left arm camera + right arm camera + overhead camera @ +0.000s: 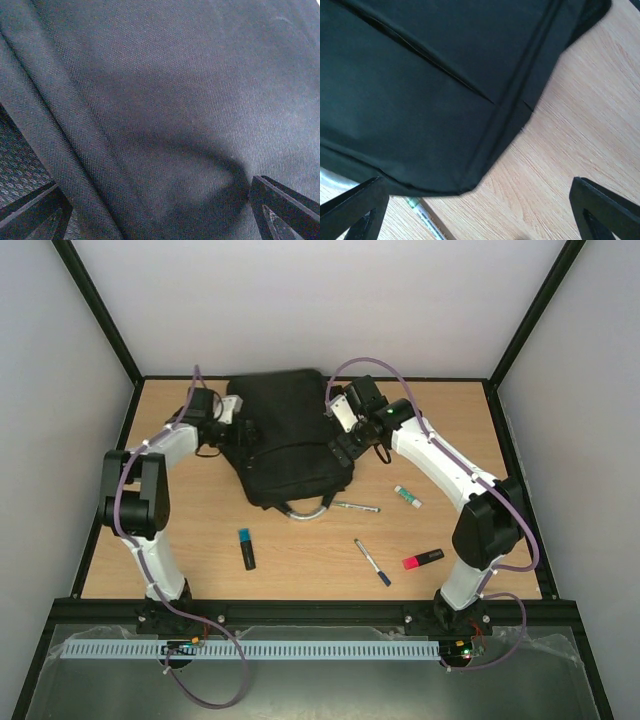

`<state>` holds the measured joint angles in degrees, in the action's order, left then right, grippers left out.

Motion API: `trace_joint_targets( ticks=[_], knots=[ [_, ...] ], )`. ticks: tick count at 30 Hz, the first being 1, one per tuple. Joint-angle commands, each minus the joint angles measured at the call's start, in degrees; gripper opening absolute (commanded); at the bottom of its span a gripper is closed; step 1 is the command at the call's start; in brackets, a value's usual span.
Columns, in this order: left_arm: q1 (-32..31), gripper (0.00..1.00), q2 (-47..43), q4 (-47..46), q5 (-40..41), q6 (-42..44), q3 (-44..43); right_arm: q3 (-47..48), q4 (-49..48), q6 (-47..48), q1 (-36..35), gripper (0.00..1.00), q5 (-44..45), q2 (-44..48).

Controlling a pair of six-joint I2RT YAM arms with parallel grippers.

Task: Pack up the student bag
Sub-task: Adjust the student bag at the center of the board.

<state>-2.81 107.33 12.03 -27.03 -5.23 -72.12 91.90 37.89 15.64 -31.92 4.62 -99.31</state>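
Observation:
The student bag (285, 440), a large black fabric backpack, lies flat at the back middle of the table, with its grey loop handle (306, 510) towards the front. My left gripper (243, 430) is over the bag's left side. In the left wrist view its fingers are spread wide and empty, and the bag's fabric (165, 100) fills the frame close below. My right gripper (345, 447) is at the bag's right edge. It is open and empty (480, 215), over bare wood just beside a corner of the bag (445, 125).
Loose on the table in front of the bag lie a silver pen (356, 507), a white and green marker (408, 497), a blue pen (372, 562), a pink highlighter (423, 559) and a black marker with a teal cap (246, 548). A pale pen with a green band (422, 216) pokes out by the bag's corner.

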Motion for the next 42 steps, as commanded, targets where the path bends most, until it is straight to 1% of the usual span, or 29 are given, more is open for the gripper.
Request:
trace_joint_targets(
  ticks=[1,4,9,13,17,21,23,25,28,30,35,38,40,42],
  knots=[
    [-4.5,0.99,3.0,2.4,-2.4,4.5,-4.4,-1.0,1.7,0.6,0.3,0.99,0.8,1.6],
    [-5.2,0.99,4.6,3.4,-1.6,4.4,-8.6,-1.0,1.6,0.6,0.3,0.99,0.7,1.3],
    [-5.1,0.99,6.0,6.8,1.0,6.7,-16.7,-0.9,1.5,0.5,0.7,0.99,0.6,0.7],
    [-4.3,0.99,3.0,9.0,4.7,5.8,-17.4,-0.6,2.1,1.9,0.9,0.99,0.1,0.3],
    [-4.0,0.99,-4.3,10.3,6.0,4.5,-13.9,-0.4,2.8,5.0,1.2,0.99,-1.4,0.3],
    [-3.2,0.99,-11.3,13.5,7.3,4.9,-10.4,0.2,4.9,11.2,1.2,0.99,-4.8,-0.1],
    [-2.4,0.99,-13.8,16.2,7.4,5.7,-8.9,-0.2,5.0,14.4,1.2,0.93,-6.1,-0.4],
    [-1.7,0.99,-15.6,19.4,7.4,7.1,-7.8,-0.9,4.8,16.1,1.2,0.89,-7.6,-0.6],
    [-0.5,0.99,-16.7,23.1,7.8,6.9,-6.4,-2.6,3.7,16.2,1.2,0.82,-8.1,-1.7],
    [0.6,0.99,-17.7,23.6,6.6,5.4,-4.6,-2.7,4.2,15.8,1.2,0.8,-9.4,-2.9],
    [1.1,0.99,-20.5,23.4,6.5,6.2,0.0,-4.1,4.1,13.9,1.1,0.8,-13.4,-4.7],
    [1.2,0.99,-22.5,23.4,11.4,4.1,4.1,-5.3,4.0,11.3,0.6,0.8,-12.5,-6.9],
    [1.4,0.99,-22.8,24.1,14.9,3.2,6.3,-6.5,3.9,9.5,0.1,0.78,-14.3,-8.0],
    [2.2,0.99,-23.0,24.5,16.6,2.7,7.8,-7.9,3.0,8.0,-1.2,0.78,-16.1,-8.7]
  ],
)
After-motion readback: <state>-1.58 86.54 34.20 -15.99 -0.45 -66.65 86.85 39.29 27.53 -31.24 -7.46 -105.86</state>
